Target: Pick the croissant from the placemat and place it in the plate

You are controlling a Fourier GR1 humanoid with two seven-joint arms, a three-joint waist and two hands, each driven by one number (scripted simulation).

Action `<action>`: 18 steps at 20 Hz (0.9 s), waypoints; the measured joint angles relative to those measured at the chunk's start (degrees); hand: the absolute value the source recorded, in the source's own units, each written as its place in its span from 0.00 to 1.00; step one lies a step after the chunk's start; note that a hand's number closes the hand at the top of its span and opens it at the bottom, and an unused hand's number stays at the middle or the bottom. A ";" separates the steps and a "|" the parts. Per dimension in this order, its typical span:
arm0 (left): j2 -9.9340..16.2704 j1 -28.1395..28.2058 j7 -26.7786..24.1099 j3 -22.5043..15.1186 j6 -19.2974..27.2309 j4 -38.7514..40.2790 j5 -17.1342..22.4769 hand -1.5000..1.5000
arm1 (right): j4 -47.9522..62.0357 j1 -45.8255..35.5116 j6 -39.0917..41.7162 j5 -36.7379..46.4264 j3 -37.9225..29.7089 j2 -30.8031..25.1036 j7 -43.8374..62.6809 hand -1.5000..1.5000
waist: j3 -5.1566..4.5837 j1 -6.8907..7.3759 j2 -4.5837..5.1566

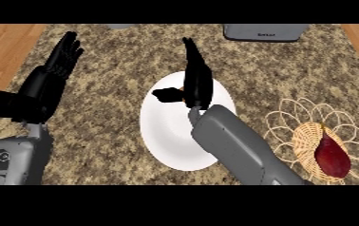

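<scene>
Now the right hand (pixel 193 85), at the frame's centre above the white plate (pixel 168 139), is open over the croissant (pixel 181 90), only a brown sliver showing between thumb and fingers; I judge it should move away. Left hand (pixel 52 78) rests open at upper left. Around spreads the speckled bench (pixel 112 54); a woven placemat (pixel 301 125) lies lower right.

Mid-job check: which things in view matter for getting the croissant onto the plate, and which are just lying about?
Belongs to the job:
- white plate
- croissant, just an orange sliver showing under the open right robot hand, on the plate
- wicker placemat, at the right

Lying about:
- dark red item on the placemat
- grey appliance at the top edge
- left robot hand, open, resting at the left
</scene>
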 measured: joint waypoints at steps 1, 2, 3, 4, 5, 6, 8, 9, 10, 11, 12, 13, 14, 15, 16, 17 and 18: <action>0.37 0.60 0.14 0.53 -0.17 -0.55 0.32 0.50 | -1.12 1.00 -0.75 -1.13 -0.95 0.02 -1.68 0.00 | 0.00 -0.28 -0.10; 0.43 0.28 0.24 0.84 -0.08 -0.20 0.34 0.50 | -1.90 1.80 -1.41 -2.27 -1.41 0.01 -3.14 0.00 | 0.00 -0.57 -0.14; 0.86 -0.23 0.06 1.39 -0.21 0.63 0.36 0.50 | -3.19 2.84 -1.62 -3.23 -2.46 -0.33 -4.44 0.00 | 0.00 -1.01 -0.18; 0.45 0.08 -0.31 1.07 0.21 0.67 -0.24 0.50 | -4.02 3.15 -2.13 -3.84 -3.03 -0.31 -4.93 0.00 | 0.00 -1.22 -0.24; 0.25 0.21 0.12 0.93 0.55 0.05 -0.51 0.50 | -5.18 3.86 -2.28 -4.22 -4.00 -0.48 -5.43 0.00 | -0.01 -1.44 -0.31; 0.30 -0.02 0.25 1.22 0.82 0.45 -0.67 0.50 | -7.31 5.26 -2.32 -4.84 -4.79 -1.26 -6.15 0.00 | -0.02 -1.79 -0.38; 0.88 0.54 0.74 1.83 0.25 0.02 -0.19 0.50 | -11.51 9.68 -2.46 -6.08 -5.80 -2.86 -8.24 0.00 | -0.02 -2.19 -0.50; 0.73 0.74 0.65 1.76 0.29 0.01 -0.33 0.50 | -14.16 11.50 -2.24 -6.36 -6.24 -3.88 -8.32 0.00 | -0.02 -2.39 -0.54; 0.71 0.50 0.64 1.99 0.20 0.24 -0.13 0.50 | -16.68 13.18 -1.94 -6.74 -6.87 -5.02 -8.51 0.00 | -0.03 -2.55 -0.57; 0.93 0.60 0.60 2.34 -0.24 0.14 0.34 0.50 | -18.68 15.30 -1.57 -7.73 -7.70 -6.07 -10.11 0.00 | -0.03 -2.58 -0.58; 1.12 1.50 0.09 2.64 -0.75 -0.08 0.62 0.50 | -21.17 17.29 -0.90 -8.45 -8.31 -7.20 -10.59 0.00 | -0.02 -2.62 -0.60; 0.90 1.96 0.21 2.47 -0.63 -0.69 0.46 0.50 | -23.56 19.48 -0.15 -9.33 -9.03 -8.50 -11.61 0.00 | -0.03 -2.65 -0.61; 0.63 1.48 0.01 2.36 -0.35 -0.09 0.11 0.50 | -25.62 21.90 0.44 -10.20 -9.59 -9.54 -13.18 0.00 | -0.03 -2.75 -0.60; 0.28 1.53 -0.19 2.04 -0.09 -0.01 -0.35 0.50 | -27.91 24.22 1.48 -11.33 -10.26 -10.74 -14.53 0.00 | -0.02 -2.80 -0.59; 0.20 1.05 0.93 2.01 0.16 -0.63 -0.33 0.50 | -30.01 25.99 2.42 -11.94 -11.01 -12.05 -15.39 0.00 | -0.02 -2.81 -0.60; 0.37 1.08 1.30 2.32 0.07 -1.08 -0.06 0.50 | -32.32 28.52 3.38 -12.89 -11.62 -13.43 -16.91 0.00 | -0.02 -2.84 -0.62; 0.01 1.03 1.86 1.95 0.35 -1.64 -0.33 0.50 | -34.49 30.37 4.50 -13.44 -12.26 -14.61 -17.10 0.00 | -0.02 -2.83 -0.62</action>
